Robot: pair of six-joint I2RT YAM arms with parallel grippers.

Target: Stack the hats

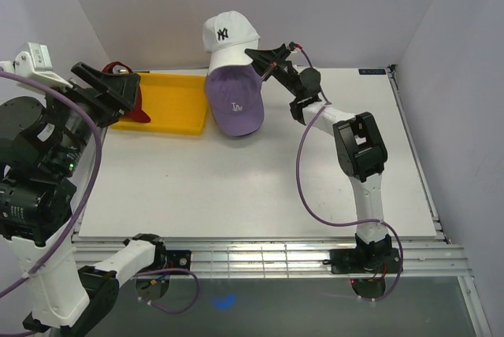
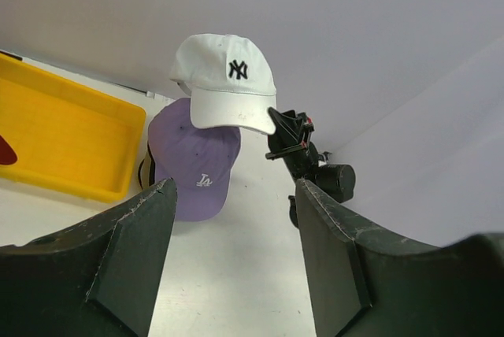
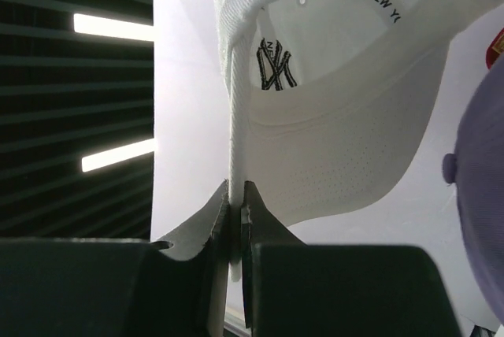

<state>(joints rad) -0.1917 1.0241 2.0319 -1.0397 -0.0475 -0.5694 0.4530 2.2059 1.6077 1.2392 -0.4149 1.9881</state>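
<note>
- Currently the white cap [image 1: 231, 38] hangs in the air just past the right end of the yellow tray [image 1: 169, 97], above the lavender cap [image 1: 236, 105].
- White cap: woven cotton-type fabric, rounded panelled crown, stiff curved brim, dark embroidered NY on the front. The right wrist view shows its underside, with the reversed back of the stitching and a printed seam tape inside.
- Right gripper [image 3: 236, 203]: jaws pinched almost together on the thin edge of the white cap's brim, one finger on each face.
- White cap orientation: crown up, logo facing the near side. Long axis runs back to brim, brim end pointing towards the near side, over the lavender cap, and tipped slightly down.
- White brim overlaps the lavender crown in both the top and left wrist views; cannot tell whether they touch.
- Lavender cap: soft fabric, smooth dome, white LA on the front. It sits on the white table just beside the tray's right end, brim pointing to the near edge.
- Red cap [image 1: 138, 114]: at the tray's left end, mostly hidden by the left arm.
- Left gripper [image 2: 235, 187]: jaws spread wide, nothing between them, raised over the tray's left end.
- Tray: flat, rectangular, smooth hard-looking yellow, low raised rim.
</note>
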